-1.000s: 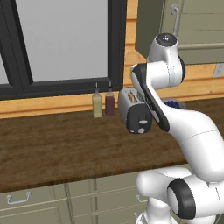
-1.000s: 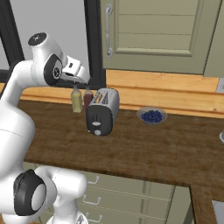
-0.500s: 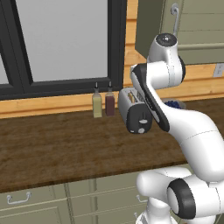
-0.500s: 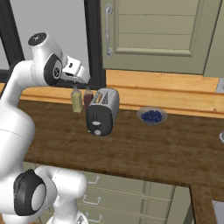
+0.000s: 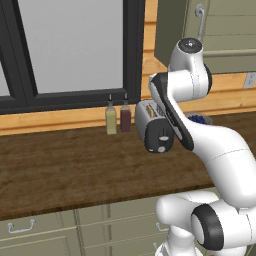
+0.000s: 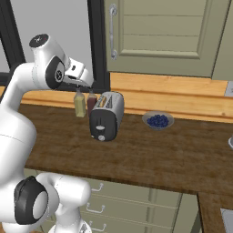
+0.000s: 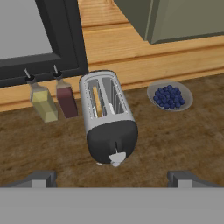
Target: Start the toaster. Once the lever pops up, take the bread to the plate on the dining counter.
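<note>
The silver-white toaster (image 7: 107,118) stands on the dark wood counter with its black end panel towards me; it also shows in the base views (image 5: 155,127) (image 6: 107,116). A thin edge of the bread (image 7: 97,101) shows in its left slot. The pale lever (image 7: 116,157) sits low on the black panel. My gripper (image 7: 111,179) hovers above and in front of the toaster, open, its fingertips far apart with nothing between them. In the right base view the gripper (image 6: 83,84) hangs above the bottles, left of the toaster. The plate and the dining counter are out of view.
Two small bottles, one yellow (image 7: 42,103) and one dark red (image 7: 66,99), stand left of the toaster by the window sill. A bowl of blueberries (image 7: 170,96) sits to its right. Green wall cabinets (image 6: 164,36) hang above the counter.
</note>
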{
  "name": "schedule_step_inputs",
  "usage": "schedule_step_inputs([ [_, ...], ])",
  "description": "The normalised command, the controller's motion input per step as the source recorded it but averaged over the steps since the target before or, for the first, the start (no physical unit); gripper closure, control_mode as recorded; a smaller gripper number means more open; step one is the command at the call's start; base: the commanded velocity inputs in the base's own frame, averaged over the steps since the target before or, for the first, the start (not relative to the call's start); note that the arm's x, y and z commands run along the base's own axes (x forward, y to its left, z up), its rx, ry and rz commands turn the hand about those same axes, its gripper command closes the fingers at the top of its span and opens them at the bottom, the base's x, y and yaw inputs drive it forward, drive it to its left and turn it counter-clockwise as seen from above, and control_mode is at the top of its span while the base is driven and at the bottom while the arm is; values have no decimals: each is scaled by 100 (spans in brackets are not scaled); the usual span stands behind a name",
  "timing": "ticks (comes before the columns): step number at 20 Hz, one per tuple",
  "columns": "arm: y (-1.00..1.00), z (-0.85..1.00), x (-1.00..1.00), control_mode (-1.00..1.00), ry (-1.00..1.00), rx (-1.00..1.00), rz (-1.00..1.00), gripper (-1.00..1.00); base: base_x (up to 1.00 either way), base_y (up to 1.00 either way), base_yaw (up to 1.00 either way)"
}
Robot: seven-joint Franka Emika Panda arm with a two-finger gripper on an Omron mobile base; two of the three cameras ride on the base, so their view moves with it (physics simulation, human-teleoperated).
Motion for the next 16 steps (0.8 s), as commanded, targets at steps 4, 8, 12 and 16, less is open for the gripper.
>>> schedule_step_inputs([
  [4, 0, 0, 0, -100, 0, 0, 0, -100, 0, 0, 0],
  [8, 0, 0, 0, -100, 0, 0, 0, -100, 0, 0, 0],
  [12, 0, 0, 0, -100, 0, 0, 0, -100, 0, 0, 0],
  [16, 0, 0, 0, -100, 0, 0, 0, -100, 0, 0, 0],
])
